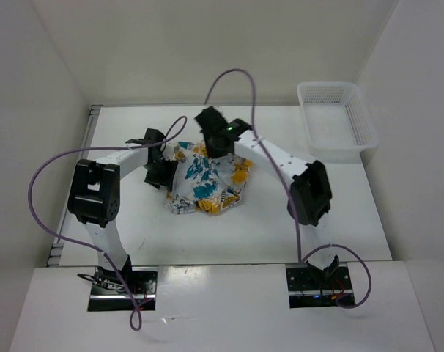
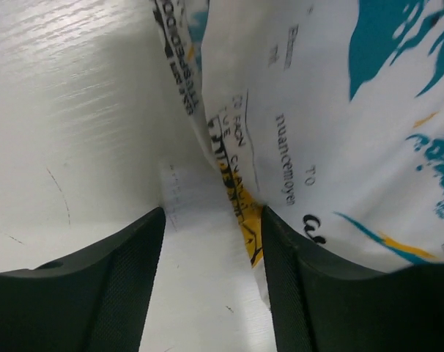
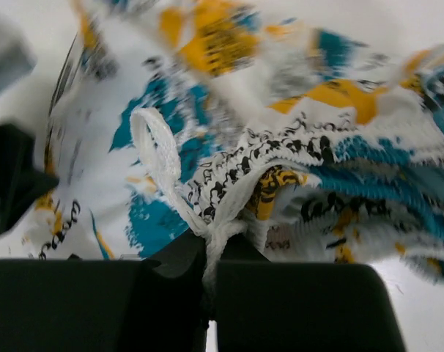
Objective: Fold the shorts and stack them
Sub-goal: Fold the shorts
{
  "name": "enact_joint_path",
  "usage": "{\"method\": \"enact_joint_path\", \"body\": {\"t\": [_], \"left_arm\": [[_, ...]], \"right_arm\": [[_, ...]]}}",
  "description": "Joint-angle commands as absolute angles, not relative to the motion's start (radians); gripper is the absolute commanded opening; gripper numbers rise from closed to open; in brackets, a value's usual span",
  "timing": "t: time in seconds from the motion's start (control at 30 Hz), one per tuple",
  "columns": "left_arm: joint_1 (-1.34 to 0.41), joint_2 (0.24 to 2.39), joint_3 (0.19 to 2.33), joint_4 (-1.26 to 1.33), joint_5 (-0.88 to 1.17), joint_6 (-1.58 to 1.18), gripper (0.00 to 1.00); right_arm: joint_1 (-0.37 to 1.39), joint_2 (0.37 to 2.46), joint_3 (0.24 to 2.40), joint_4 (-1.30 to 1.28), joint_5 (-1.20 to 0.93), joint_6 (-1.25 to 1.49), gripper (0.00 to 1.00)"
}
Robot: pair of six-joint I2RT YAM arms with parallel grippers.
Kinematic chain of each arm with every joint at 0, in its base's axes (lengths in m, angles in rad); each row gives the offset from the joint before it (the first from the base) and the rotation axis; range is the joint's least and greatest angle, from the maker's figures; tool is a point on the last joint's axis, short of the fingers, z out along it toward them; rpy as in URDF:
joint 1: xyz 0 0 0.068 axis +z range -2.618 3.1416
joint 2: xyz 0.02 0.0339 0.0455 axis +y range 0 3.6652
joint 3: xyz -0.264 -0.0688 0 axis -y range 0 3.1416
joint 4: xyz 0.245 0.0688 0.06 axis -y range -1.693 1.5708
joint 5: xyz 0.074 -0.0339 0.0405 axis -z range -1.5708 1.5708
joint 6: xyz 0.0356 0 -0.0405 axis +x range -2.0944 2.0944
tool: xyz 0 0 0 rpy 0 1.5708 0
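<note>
Right wrist: shorts (image 3: 229,176) pinched between right fingers (image 3: 83,304); left fingers (image 2: 75,293) parted alongside.

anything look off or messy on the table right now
Only the shorts: bunched in a wrinkled heap mid-table, not flat. The right fingers pinch its fabric; the left fingers stand open beside its edge.

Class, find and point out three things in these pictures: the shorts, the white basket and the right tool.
shorts (image 1: 207,183), top view, middle of the crumpled printed cloth.
white basket (image 1: 333,117), top view, its bare mesh floor.
right tool (image 3: 209,257), right wrist view, between the fingertips pinching the shorts.
</note>
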State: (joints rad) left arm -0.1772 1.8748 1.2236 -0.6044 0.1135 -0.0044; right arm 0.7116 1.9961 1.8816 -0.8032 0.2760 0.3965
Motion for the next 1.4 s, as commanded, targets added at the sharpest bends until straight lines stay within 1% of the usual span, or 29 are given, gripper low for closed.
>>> {"method": "enact_joint_path", "body": {"t": [0.0, 0.03, 0.07, 0.1, 0.13, 0.2, 0.27, 0.33, 0.43, 0.47, 0.53, 0.6, 0.63, 0.67, 0.7, 0.8, 0.83, 0.87, 0.97, 1.0, 1.07, 1.1, 1.13, 1.17, 1.2, 1.23, 1.27, 1.37], "left_arm": [[-0.108, 1.988, 1.195, -0.603, 0.239, 0.0, 0.6], [-0.097, 2.0, 1.195, -0.615, 0.251, 0.0, 0.56], [-0.086, 2.014, 1.206, -0.615, 0.264, 0.0, 0.52], [-0.077, 2.014, 1.206, -0.627, 0.276, 0.0, 0.45], [-0.065, 2.014, 1.206, -0.627, 0.288, 0.0, 0.42], [-0.064, 2.023, 1.206, -0.637, 0.288, 0.0, 0.37], [-0.055, 2.023, 1.206, -0.637, 0.301, 0.0, 0.35], [-0.046, 2.032, 1.206, -0.647, 0.328, 0.0, 0.31], [-0.037, 2.042, 1.206, -0.657, 0.337, 0.0, 0.31], [-0.028, 2.042, 1.206, -0.657, 0.337, 0.0, 0.35], [-0.014, 2.042, 1.215, -0.657, 0.283, 0.0, 0.46], [0.052, 2.031, 1.233, -0.657, 0.261, 0.0, 0.55], [0.087, 2.01, 1.233, -0.666, 0.261, 0.0, 0.62], [0.162, 1.999, 1.249, -0.675, 0.261, 0.0, 0.64], [0.198, 1.999, 1.262, -0.675, 0.261, 0.0, 0.66], [0.282, 1.951, 1.348, -0.713, 0.261, 0.0, 0.69], [0.282, 1.918, 1.392, -0.725, 0.224, 0.0, 0.7], [0.282, 1.896, 1.411, -0.726, 0.224, 0.0, 0.7], [0.255, 1.793, 1.469, -0.726, 0.248, 0.0, 0.73], [0.233, 1.769, 1.495, -0.738, 0.264, 0.0, 0.74], [0.14, 1.704, 1.508, -0.752, 0.293, 0.0, 0.75], [0.103, 1.672, 1.508, -0.752, 0.314, 0.0, 0.75], [0.028, 1.66, 1.508, -0.761, 0.325, 0.0, 0.76], [-0.007, 1.651, 1.494, -0.761, 0.325, 0.0, 0.78], [-0.038, 1.641, 1.494, -0.752, 0.337, 0.0, 0.78], [-0.102, 1.641, 1.479, -0.732, 0.337, 0.0, 0.8], [-0.129, 1.641, 1.459, -0.72, 0.325, 0.0, 0.83], [-0.231, 1.672, 1.45, -0.698, 0.284, 0.0, 0.85]], "right_arm": [[0.865, 2.135, 2.055, -0.896, 0.305, 0.279, 0.0], [0.894, 2.166, 2.092, -0.896, 0.305, 0.243, 0.0], [0.92, 2.198, 2.177, -0.905, 0.305, 0.221, 0.0], [0.972, 2.263, 2.228, -0.925, 0.305, 0.2, 0.0], [0.994, 2.299, 2.341, -0.939, 0.305, 0.164, 0.0], [1.037, 2.391, 2.455, -0.971, 0.282, 0.135, 0.0], [1.037, 2.402, 2.499, -0.951, 0.22, 0.135, 0.0], [1.037, 2.43, 2.528, -0.939, 0.138, 0.12, 0.0], [1.046, 2.44, 2.528, -0.914, 0.077, 0.109, 0.01], [1.046, 2.441, 2.528, -0.914, 0.057, 0.109, 0.15], [1.061, 2.465, 2.537, -0.914, 0.0, 0.098, 0.66], [1.086, 2.465, 2.552, -0.914, -0.009, 0.074, 0.77], [1.118, 2.448, 2.562, -0.914, -0.009, 0.074, 0.85], [1.133, 2.425, 2.575, -0.914, -0.009, 0.061, 0.89], [1.146, 2.41, 2.607, -0.914, -0.009, 0.061, 0.91], [1.169, 2.336, 2.634, -0.896, -0.018, 0.106, 0.91], [1.169, 2.279, 2.634, -0.867, 0.001, 0.118, 0.91], [1.169, 2.24, 2.603, -0.842, 0.02, 0.132, 0.91], [1.169, 2.087, 2.337, -0.714, 0.108, 0.192, 0.92], [1.154, 1.965, 2.145, -0.613, 0.13, 0.218, 0.92], [1.109, 1.847, 1.955, -0.536, 0.141, 0.349, 0.92], [1.048, 1.735, 1.774, -0.49, 0.155, 0.404, 0.92], [1.014, 1.682, 1.687, -0.477, 0.173, 0.508, 0.91], [0.987, 1.631, 1.604, -0.477, 0.195, 0.552, 0.91], [0.938, 1.547, 1.457, -0.477, 0.218, 0.587, 0.91], [0.914, 1.513, 1.392, -0.477, 0.218, 0.61, 0.91], [0.895, 1.485, 1.277, -0.468, 0.218, 0.647, 0.91], [0.882, 1.453, 1.127, -0.468, 0.207, 0.689, 0.91]]}}
